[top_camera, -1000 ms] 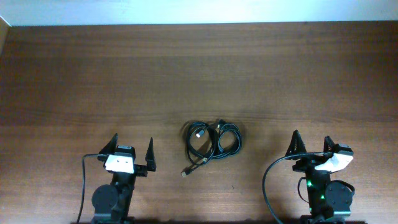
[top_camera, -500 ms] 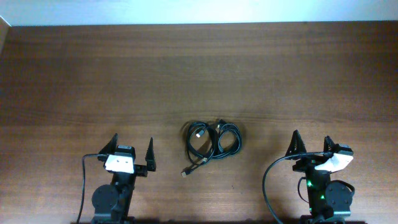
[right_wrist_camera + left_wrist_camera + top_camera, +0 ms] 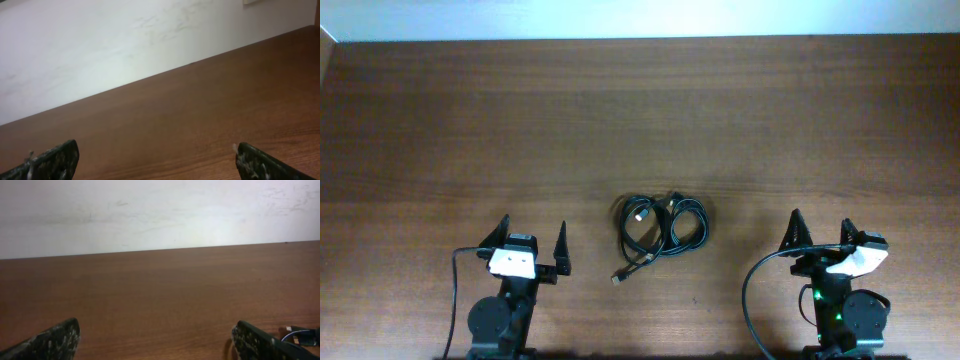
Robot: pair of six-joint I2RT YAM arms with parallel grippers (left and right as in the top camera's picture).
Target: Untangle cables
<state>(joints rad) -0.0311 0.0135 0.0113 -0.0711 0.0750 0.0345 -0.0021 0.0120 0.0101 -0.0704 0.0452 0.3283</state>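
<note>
- The left arm [image 3: 510, 262] sits at the lower left of the overhead view. Its jaws are spread wide with nothing between them, well apart from the cords. Its reach would cross bare bench [image 3: 440, 120]. If it comes in too low, the fingertips could scrape the wood or shove the cords aside instead of closing round one.
- A loose plug [image 3: 618, 278] trails out at the lower left of the bundle, the end nearest that arm. It is thin and lies flat, so the jaws may close on nothing or skid it away. A hard pull on it could tighten a crossing rather than free it.
- The cables [image 3: 660, 232] lie in one compact coil at the centre of the frame, between the two arms, with their loops overlapping. From above I cannot tell which cord runs over which. A grasp may therefore catch two strands at once, and the whole bundle would then drag along together.
- The right arm [image 3: 840, 262] sits at the lower right, its jaws likewise wide and empty, well apart from the coil. Its own thick lead [image 3: 748, 290] bows out leftward and could snag on a swing inward. If both arms reach for the centre together, they could also knock into each other.
</note>
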